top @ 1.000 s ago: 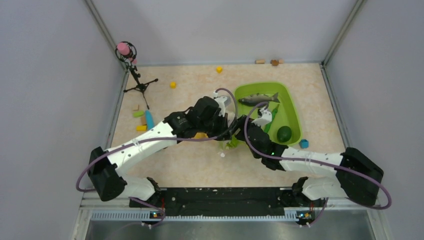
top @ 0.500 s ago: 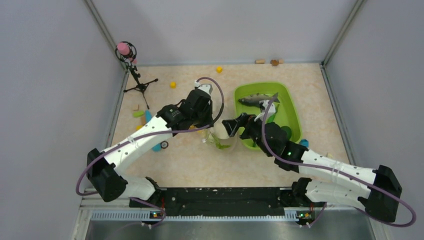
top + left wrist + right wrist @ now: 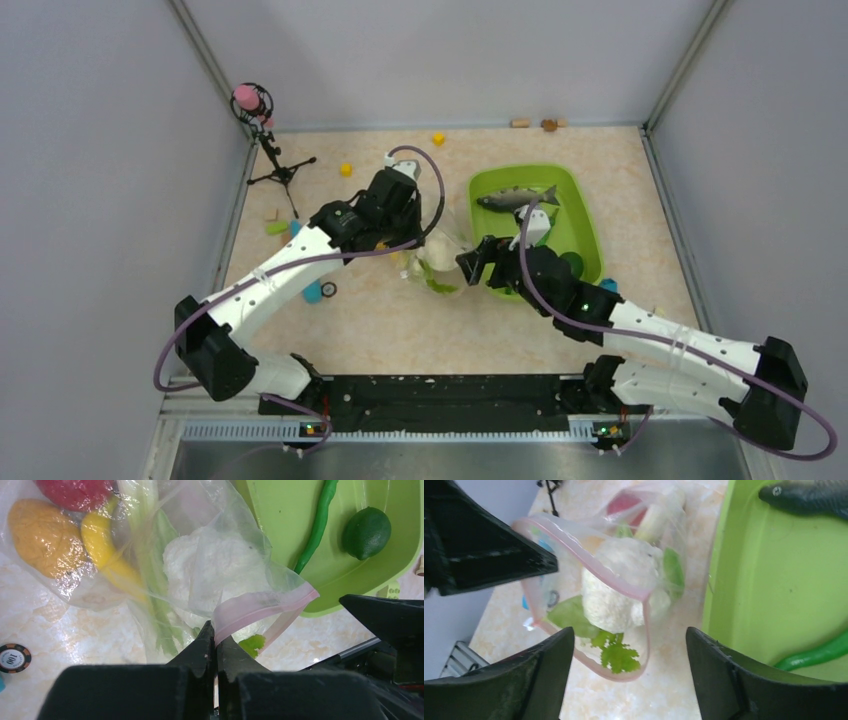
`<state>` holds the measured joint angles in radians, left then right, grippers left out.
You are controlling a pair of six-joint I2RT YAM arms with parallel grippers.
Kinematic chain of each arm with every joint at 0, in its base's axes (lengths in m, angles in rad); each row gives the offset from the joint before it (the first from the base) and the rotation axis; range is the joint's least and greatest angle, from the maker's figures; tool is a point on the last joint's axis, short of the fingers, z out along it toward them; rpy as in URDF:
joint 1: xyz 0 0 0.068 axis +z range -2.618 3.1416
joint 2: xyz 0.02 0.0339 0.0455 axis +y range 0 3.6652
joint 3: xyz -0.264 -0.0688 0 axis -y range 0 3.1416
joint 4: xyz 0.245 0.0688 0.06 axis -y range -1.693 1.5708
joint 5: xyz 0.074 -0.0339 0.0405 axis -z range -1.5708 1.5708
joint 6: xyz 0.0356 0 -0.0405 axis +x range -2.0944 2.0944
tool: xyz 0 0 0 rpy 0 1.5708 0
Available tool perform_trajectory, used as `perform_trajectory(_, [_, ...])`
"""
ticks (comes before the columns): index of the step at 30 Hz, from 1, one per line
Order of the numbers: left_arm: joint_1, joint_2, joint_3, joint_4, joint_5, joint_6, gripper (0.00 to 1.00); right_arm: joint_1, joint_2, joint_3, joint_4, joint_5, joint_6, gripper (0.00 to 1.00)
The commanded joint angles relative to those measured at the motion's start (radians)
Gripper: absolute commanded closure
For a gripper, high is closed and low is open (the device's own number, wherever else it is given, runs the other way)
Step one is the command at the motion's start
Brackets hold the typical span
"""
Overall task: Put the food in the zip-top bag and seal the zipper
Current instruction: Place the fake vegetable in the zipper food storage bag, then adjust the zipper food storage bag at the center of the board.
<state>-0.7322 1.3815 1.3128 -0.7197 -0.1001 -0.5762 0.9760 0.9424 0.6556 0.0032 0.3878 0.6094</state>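
The zip-top bag (image 3: 438, 262) lies on the table left of the tray, mouth open toward my right gripper. Inside it in the left wrist view are a white cauliflower (image 3: 210, 565), a red tomato (image 3: 75, 490), a yellow piece (image 3: 100, 535), an orange piece (image 3: 40, 535) and a green stalk (image 3: 150, 555). My left gripper (image 3: 216, 641) is shut on the pink zipper (image 3: 265, 605) and holds that edge up. My right gripper (image 3: 628, 632) is open and empty, just in front of the bag mouth (image 3: 589, 555). A green leaf (image 3: 616, 657) pokes out past the zipper.
The lime-green tray (image 3: 578, 185) holds a grey fish (image 3: 515, 197), a long green pod (image 3: 317, 525) and a dark green lime (image 3: 366, 526). A microphone stand (image 3: 265, 130) is back left. Small blocks (image 3: 438, 139) and a poker chip (image 3: 14, 658) lie scattered.
My left gripper has pulled back and left, drawing the bag with it. My right gripper has risen and opened wider, and now faces the bag mouth.
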Motion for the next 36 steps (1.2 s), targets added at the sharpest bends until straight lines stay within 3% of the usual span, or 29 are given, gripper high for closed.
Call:
perform_trajectory(1, [0.007,0.003,0.05,0.032,0.02,0.008,1.0,-0.018,0.004,-0.043,-0.013,0.022,0.068,0.25])
perform_trajectory(11, [0.008,-0.006,0.045,0.029,0.015,0.004,1.0,-0.023,0.167,-0.03,0.031,-0.054,0.114,0.53])
perform_trajectory(23, [0.01,-0.026,0.034,0.039,0.033,-0.001,1.0,-0.048,0.278,0.004,0.102,0.002,0.15,0.73])
perform_trajectory(25, [0.01,-0.034,0.027,0.041,0.025,-0.002,1.0,-0.048,0.296,0.02,0.108,-0.007,0.147,0.83])
perform_trajectory(27, [0.01,-0.04,0.028,0.035,0.011,-0.002,1.0,-0.048,0.302,0.043,0.098,-0.021,0.132,1.0])
perform_trajectory(32, [0.01,-0.041,0.035,0.035,-0.07,-0.02,1.0,-0.05,0.267,0.12,0.06,-0.028,0.067,1.0])
perform_trajectory(36, [0.017,-0.042,0.112,0.006,-0.121,-0.021,1.0,-0.05,0.29,0.29,-0.039,-0.113,-0.029,1.0])
